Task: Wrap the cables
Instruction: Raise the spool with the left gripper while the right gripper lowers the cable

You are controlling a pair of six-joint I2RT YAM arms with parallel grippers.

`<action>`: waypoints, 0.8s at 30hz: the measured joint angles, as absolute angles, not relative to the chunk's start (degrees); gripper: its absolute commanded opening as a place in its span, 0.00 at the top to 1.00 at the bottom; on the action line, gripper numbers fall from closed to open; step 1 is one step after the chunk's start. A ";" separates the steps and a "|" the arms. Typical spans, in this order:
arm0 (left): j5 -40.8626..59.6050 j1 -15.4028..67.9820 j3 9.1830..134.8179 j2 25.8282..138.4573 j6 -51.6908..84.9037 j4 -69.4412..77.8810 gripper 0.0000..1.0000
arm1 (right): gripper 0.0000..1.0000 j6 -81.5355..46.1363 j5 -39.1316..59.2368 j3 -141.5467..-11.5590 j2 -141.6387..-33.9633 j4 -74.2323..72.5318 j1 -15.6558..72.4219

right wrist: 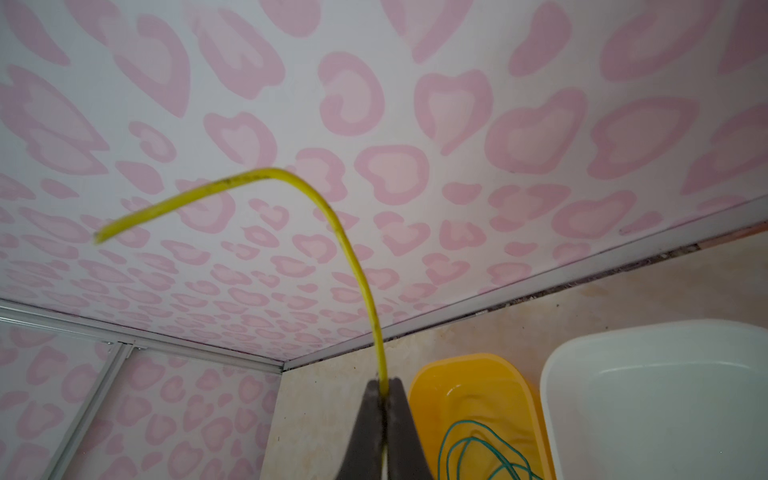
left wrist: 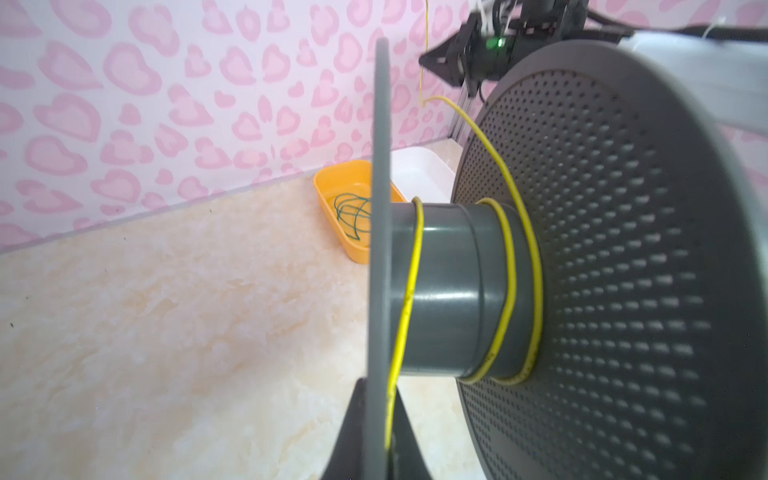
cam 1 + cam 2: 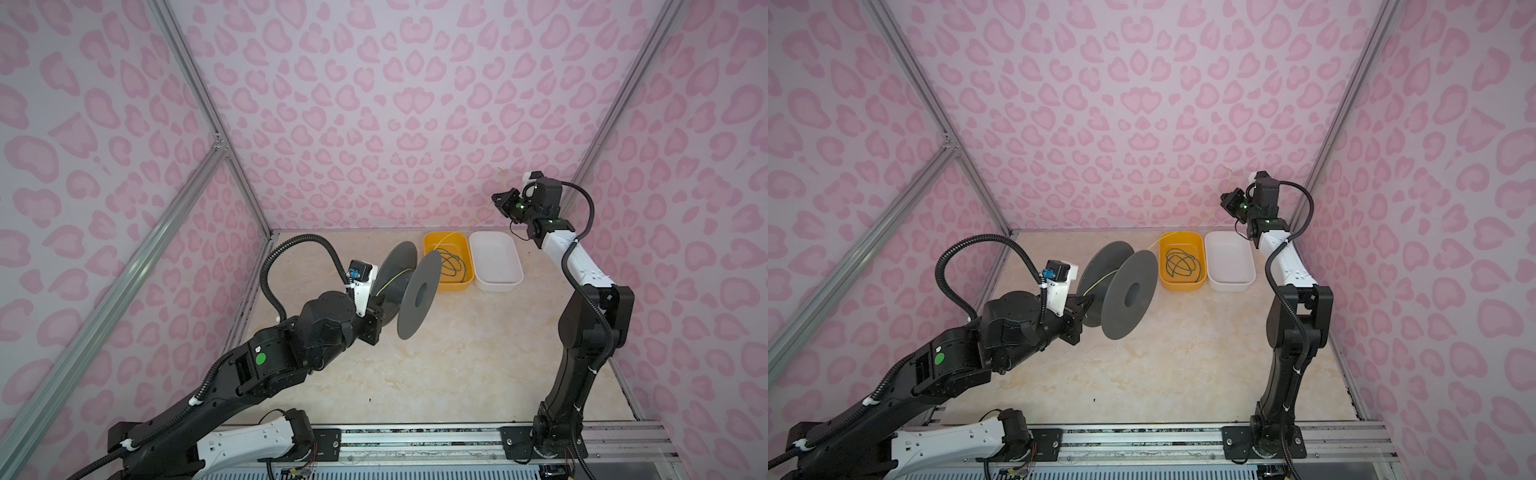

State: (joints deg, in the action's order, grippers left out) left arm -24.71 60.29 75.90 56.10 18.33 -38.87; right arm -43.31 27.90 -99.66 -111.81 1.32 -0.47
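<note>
Marbled beige tabletop (image 3: 415, 374) sits inside pink heart-patterned walls (image 3: 374, 104).

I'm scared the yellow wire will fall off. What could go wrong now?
The right gripper pinches the thin yellow cable near its end; it might slip out. The few turns around the spool sit far apart, so slack could let them loosen. The left gripper holds the spool only by one rim, so it may tilt.

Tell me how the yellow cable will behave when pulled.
The yellow cable is probably springy: its free end arcs unsupported beyond the right gripper. Thin and smooth-looking, it may slip. Its turns sit spaced apart on the spool, so they could slacken.
</note>
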 measured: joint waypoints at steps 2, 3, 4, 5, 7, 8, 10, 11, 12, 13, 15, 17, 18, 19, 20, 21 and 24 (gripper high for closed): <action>-24.69 58.61 80.31 59.40 16.03 -38.35 0.96 | 1.00 -42.68 25.69 -92.47 -108.49 -1.06 0.49; -24.27 57.39 81.89 60.66 15.03 -37.71 0.96 | 1.00 -42.50 25.04 -89.21 -107.04 -2.52 0.93; -23.59 55.83 83.37 61.93 14.46 -37.12 0.96 | 1.00 -42.41 24.53 -85.27 -105.30 -4.34 1.50; -22.26 53.63 84.97 63.33 13.80 -36.36 0.96 | 1.00 -42.44 23.94 -81.78 -103.63 -5.23 2.13; -19.46 49.47 87.68 65.67 13.26 -35.40 0.96 | 1.00 -42.35 23.03 -76.01 -100.73 -7.05 3.31; -18.09 47.40 89.01 66.87 12.93 -34.70 0.96 | 1.00 -42.24 22.11 -73.28 -99.09 -7.68 4.05; -16.23 43.94 91.20 69.08 12.80 -33.32 0.96 | 1.00 -42.04 20.78 -69.21 -96.29 -9.13 5.67; -15.51 42.48 92.27 70.35 12.82 -32.40 0.96 | 1.00 -41.80 20.38 -67.59 -95.07 -9.80 6.63; -14.90 41.39 93.25 71.57 12.82 -31.55 0.96 | 1.00 -41.76 20.21 -66.17 -93.97 -10.41 7.57; -14.26 40.32 94.28 72.99 12.84 -30.65 0.96 | 1.00 -41.65 19.62 -64.58 -92.75 -10.90 8.75; -12.82 38.54 95.88 75.55 13.10 -28.93 0.96 | 1.00 -41.52 18.96 -61.30 -90.15 -11.53 11.25; -12.67 37.17 96.92 77.87 13.91 -27.18 0.96 | 1.00 -41.54 17.76 -58.00 -87.42 -12.08 14.02; -13.13 36.56 97.30 78.96 14.59 -26.17 0.96 | 1.00 -41.52 17.12 -56.40 -86.04 -12.47 15.62; -13.67 36.07 97.65 80.03 15.05 -25.30 0.96 | 1.00 -41.56 16.34 -55.18 -84.95 -12.47 16.95; -14.57 35.66 98.00 81.23 15.42 -24.23 0.96 | 1.00 -41.50 15.81 -53.65 -83.40 -12.25 18.83; -15.64 35.31 98.28 82.39 15.68 -23.16 0.96 | 1.00 -41.41 15.00 -52.36 -81.97 -12.03 20.38; -18.55 34.59 98.65 85.62 16.34 -20.38 0.96 | 1.00 -41.15 12.40 -49.54 -77.62 -11.33 24.82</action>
State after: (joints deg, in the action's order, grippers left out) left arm -18.55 34.59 98.65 85.62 16.34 -20.38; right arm -41.15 12.40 -49.54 -77.62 -11.33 24.82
